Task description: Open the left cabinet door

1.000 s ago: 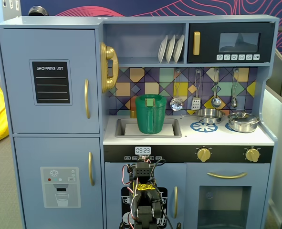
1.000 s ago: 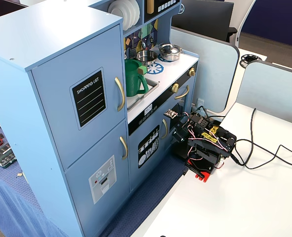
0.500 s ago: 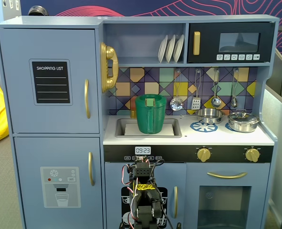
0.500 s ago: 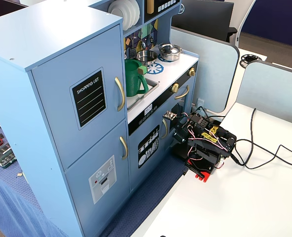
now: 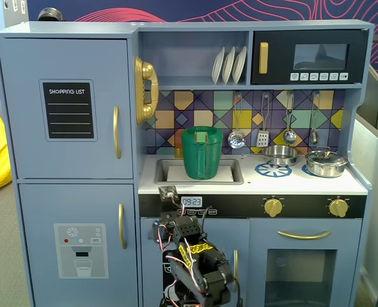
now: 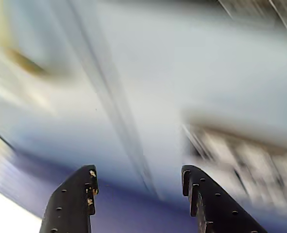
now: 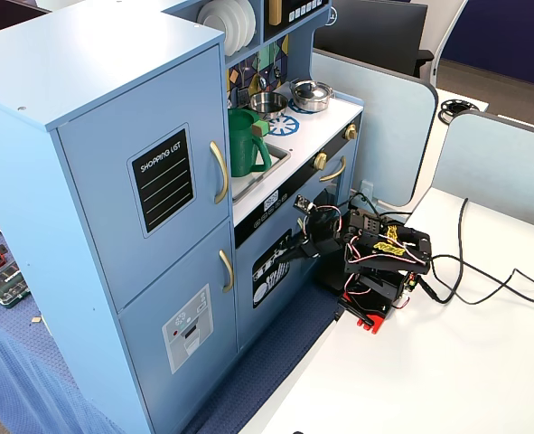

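Note:
The left cabinet door (image 5: 67, 70) is blue-grey with a black "SHOPPING LIST" panel (image 5: 68, 110) and a vertical gold handle (image 5: 116, 132). It is closed in both fixed views, and the other one shows it from the side (image 7: 122, 127) with its handle (image 7: 220, 172). My gripper (image 5: 167, 192) is low, in front of the counter's front edge and right of the handle and below it, apart from it. It also shows in a fixed view (image 7: 301, 206). The wrist view is blurred; my gripper (image 6: 138, 172) is open and empty, facing a blue-grey surface.
Below is a door with a water-dispenser graphic (image 5: 80, 242). A green pitcher (image 5: 202, 152) stands in the sink. A gold phone (image 5: 144, 89) hangs beside the door. The dishwasher-print door (image 7: 271, 267) is by the arm. Cables (image 7: 483, 271) lie on the white table.

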